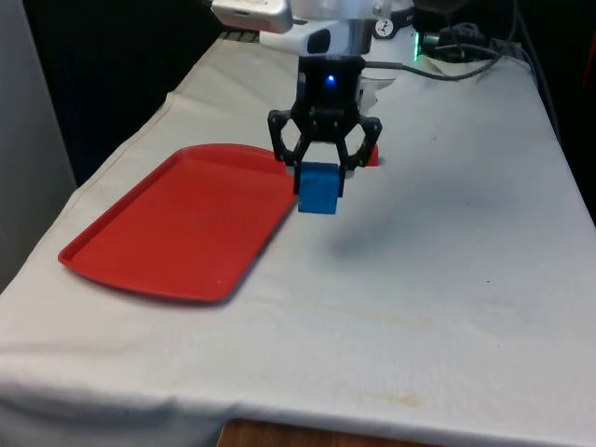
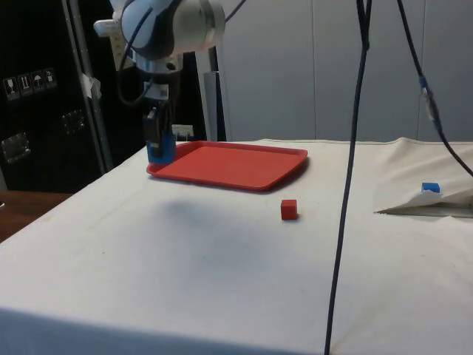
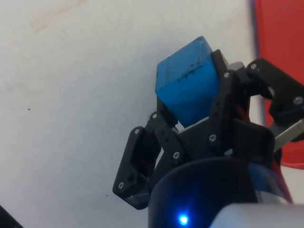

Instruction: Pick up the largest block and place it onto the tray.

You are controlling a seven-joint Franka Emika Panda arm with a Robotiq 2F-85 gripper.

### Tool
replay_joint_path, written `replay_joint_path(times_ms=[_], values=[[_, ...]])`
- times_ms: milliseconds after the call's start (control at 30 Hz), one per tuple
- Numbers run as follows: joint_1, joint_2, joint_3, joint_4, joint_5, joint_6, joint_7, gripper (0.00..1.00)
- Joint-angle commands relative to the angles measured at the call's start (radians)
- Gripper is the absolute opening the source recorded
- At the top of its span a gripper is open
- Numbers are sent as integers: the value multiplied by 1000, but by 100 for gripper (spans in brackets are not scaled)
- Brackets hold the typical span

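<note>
1. the table (image 1: 447,279) under its white cloth lies below the gripper on all sides.
2. the red tray (image 1: 177,223) lies flat on the cloth, just beside the gripper toward the front view's left; its near edge sits almost under the held block.
3. the gripper (image 1: 321,172) hangs above the cloth at the tray's edge, its 2 fingers pinching the large blue block; the wrist view shows the fingers (image 3: 223,99) pressed against the block's sides.
4. the large blue block (image 1: 318,189) is lifted clear of the cloth, clamped between the fingers, its lower part sticking out below the fingertips.
5. a small red block (image 2: 289,209) rests on the cloth, well apart from the gripper in the side view.
6. a small blue block (image 2: 431,188) sits far from the gripper, toward the side view's right.
</note>
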Motion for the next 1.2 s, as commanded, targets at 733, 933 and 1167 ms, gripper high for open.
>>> replay_joint_path(times_ms=[733,933,1167], values=[[-73,58,-51,7,117,-5,-165,0],[-75,118,-79,13,218,-4,-245,0],[-115,197,-90,47,343,-9,-359,0]])
